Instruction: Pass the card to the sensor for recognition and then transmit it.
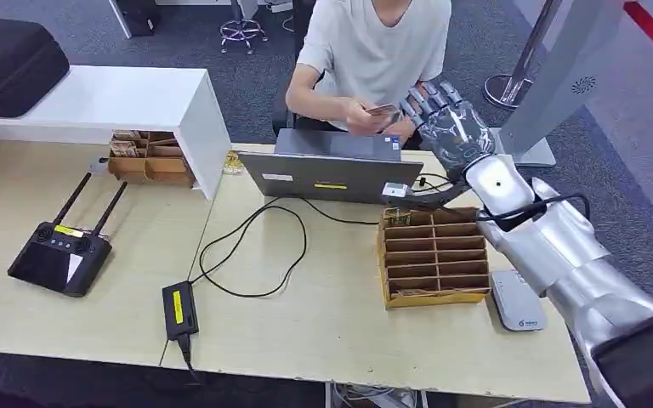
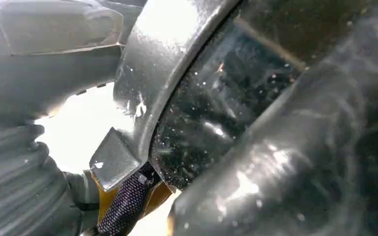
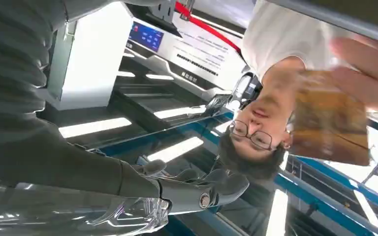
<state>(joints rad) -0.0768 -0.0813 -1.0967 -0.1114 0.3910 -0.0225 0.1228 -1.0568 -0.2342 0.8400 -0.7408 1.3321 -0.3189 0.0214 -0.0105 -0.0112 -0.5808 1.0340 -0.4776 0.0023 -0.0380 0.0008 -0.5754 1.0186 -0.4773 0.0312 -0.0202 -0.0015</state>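
The right robot hand (image 1: 442,115) is raised past the desk's (image 1: 323,314) far edge, fingers spread and holding nothing. The card (image 1: 382,109) sits in the fingers of a seated person's hand (image 1: 364,115), just beside it. The handover looks complete; a clean finish probably means drawing the arm back clear of the laptop (image 1: 327,166) and cardboard organizer (image 1: 432,255).
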